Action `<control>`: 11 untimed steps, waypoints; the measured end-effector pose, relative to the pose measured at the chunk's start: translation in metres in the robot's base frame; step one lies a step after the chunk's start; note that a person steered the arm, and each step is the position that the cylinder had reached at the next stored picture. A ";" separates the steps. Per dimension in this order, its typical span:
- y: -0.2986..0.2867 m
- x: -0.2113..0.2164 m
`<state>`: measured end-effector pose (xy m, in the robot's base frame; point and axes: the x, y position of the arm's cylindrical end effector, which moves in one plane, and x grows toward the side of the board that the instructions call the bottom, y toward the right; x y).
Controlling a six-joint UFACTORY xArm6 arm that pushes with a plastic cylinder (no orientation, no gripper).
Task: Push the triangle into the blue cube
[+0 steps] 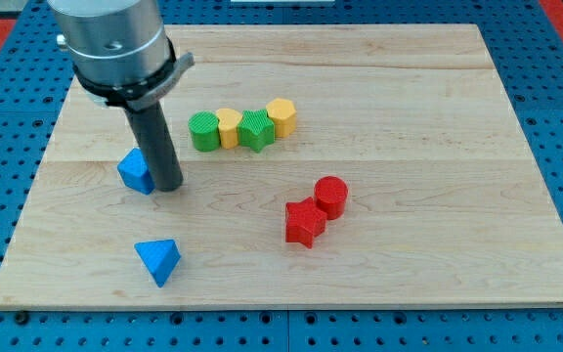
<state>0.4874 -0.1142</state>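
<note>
No gripper, just rod: my tip (170,184) touches the blue cube's (136,172) right side; blue triangle block (158,260) sits below, apart.

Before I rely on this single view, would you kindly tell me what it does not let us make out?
- Blue cube: its right side is hidden behind the rod, so contact with my tip cannot be confirmed.
- Arm: cut off by the view's top edge above the grey collar.
- Row of green cylinder, yellow block, green block and yellow block: their far sides are unseen.
- Blue triangle: far faces unseen.
</note>
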 end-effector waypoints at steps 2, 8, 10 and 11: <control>0.088 0.105; -0.136 0.025; -0.163 0.016; -0.114 0.011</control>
